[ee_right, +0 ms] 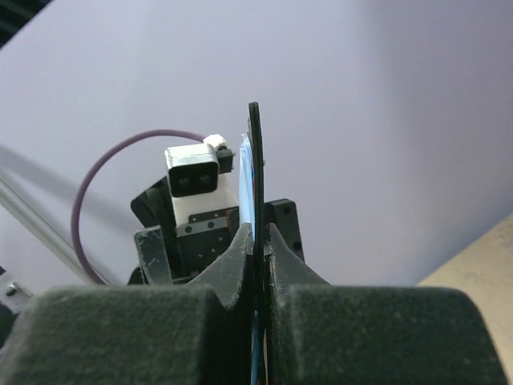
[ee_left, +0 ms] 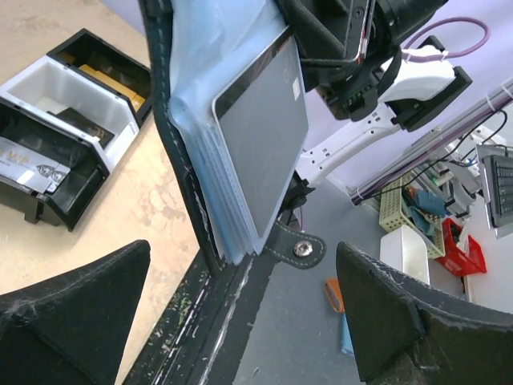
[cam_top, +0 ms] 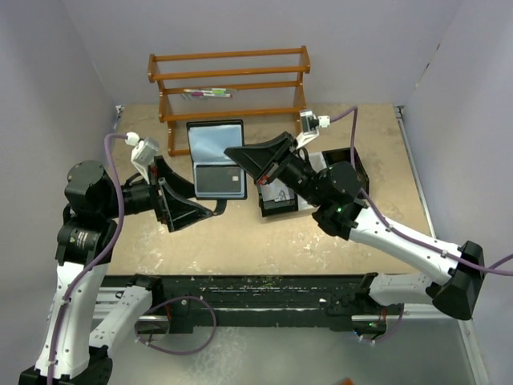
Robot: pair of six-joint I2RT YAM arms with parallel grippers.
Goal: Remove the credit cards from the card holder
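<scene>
The right claw [ee_right: 255, 249] is clamping tight on the thin edge of the card holder [cam_top: 215, 144], which is hanging open just above centre in the top view, apparently lifted off the surface [cam_top: 240, 249]. The left claw [cam_top: 196, 202] is hovering just below and left of it with its fingers [ee_left: 72, 321] spread wide and gripping nothing. In the left wrist view the blue-grey lining is facing the camera, and one grey credit card [ee_left: 264, 136] is sticking out of the slots in the upper middle, above the snap strap [ee_left: 300, 249] dangling at the bottom. The step in hand is probably passing the card holder from the right claw to the left. To do it well, the left claw should be closing on the holder itself and gripping it firmly before the right claw lets go. A skewed pull is likely to drag the whole holder or bend the card. A black-and-white three-compartment tray [ee_left: 119, 136] is sitting on the tan surface at the upper left of the left wrist view, some flat items lying inside. A wooden rack [cam_top: 228, 80] is standing at the top of the overhead frame against pale lilac walls. Beyond the surface edge, a grey floor, a green basket and a red box are showing at the right.
</scene>
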